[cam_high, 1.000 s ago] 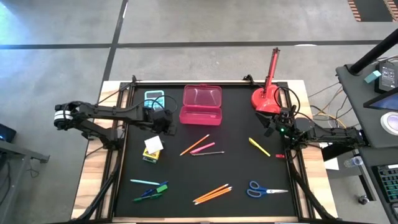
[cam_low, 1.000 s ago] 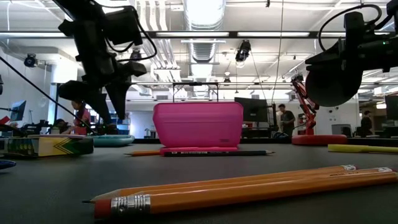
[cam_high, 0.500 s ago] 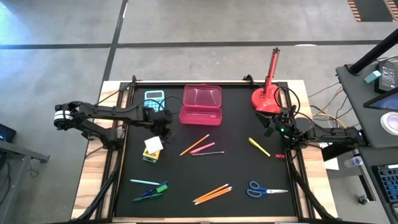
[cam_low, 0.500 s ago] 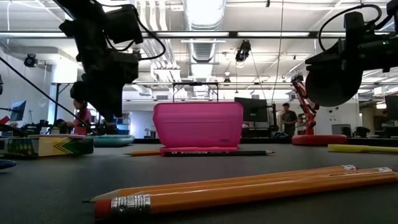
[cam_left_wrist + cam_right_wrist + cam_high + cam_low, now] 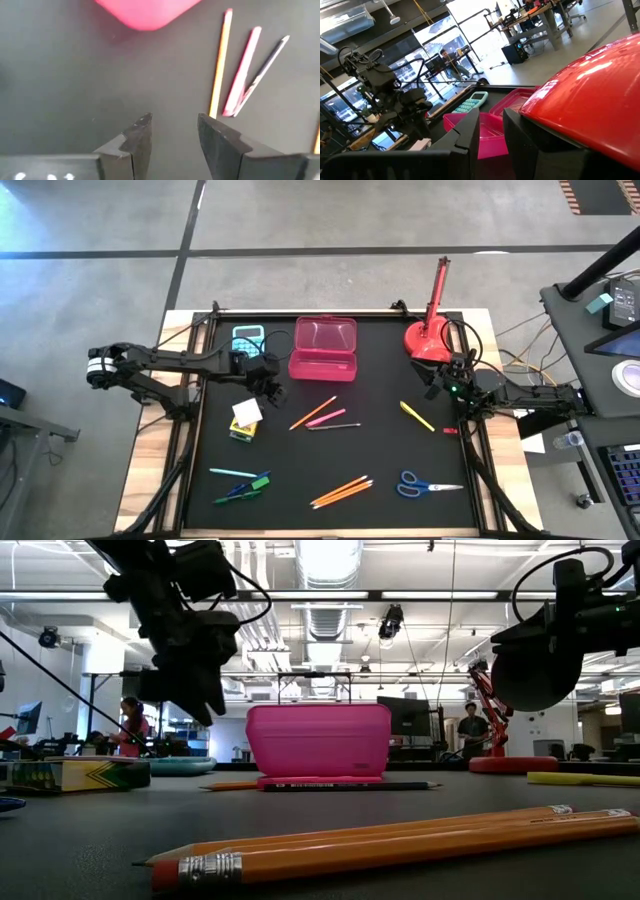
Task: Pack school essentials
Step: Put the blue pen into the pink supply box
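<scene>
The left gripper (image 5: 271, 389) hovers above the mat just near of the pink case (image 5: 322, 348), its fingers a narrow gap apart with nothing between them. The closest school essentials are the orange pencil (image 5: 312, 412) and pink pencil (image 5: 326, 418), lying just to its right and slightly nearer, long axes slanting from near-left to far-right. The right gripper (image 5: 438, 377) waits at the right edge beside the red lamp (image 5: 428, 336), fingers slightly parted and empty, so the left arm looks better placed.
</scene>
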Controlling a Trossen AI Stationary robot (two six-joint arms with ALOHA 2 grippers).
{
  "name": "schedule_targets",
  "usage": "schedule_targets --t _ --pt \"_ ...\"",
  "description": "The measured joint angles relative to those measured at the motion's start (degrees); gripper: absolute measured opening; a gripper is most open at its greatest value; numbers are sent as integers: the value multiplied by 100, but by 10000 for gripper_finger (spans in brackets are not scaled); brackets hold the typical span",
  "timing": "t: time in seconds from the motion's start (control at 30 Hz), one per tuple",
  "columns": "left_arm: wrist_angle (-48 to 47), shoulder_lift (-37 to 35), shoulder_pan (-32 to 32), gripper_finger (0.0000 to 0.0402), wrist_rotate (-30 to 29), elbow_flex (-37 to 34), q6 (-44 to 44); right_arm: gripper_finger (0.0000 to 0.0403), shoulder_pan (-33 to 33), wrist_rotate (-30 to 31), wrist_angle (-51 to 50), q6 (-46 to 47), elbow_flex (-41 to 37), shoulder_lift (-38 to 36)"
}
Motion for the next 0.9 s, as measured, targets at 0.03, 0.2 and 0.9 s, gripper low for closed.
schedule_targets --t 0.03,0.2,0.9 --pt "7 0 0 140 -23 0 0 79 0 0 1 -1 -1 0" --pt "-56 0 0 140 -140 0 -43 79 0 0 1 0 0 0" --pt "-1395 -246 -1167 140 1031 43 -2372 79 0 0 0 0 -2 0"
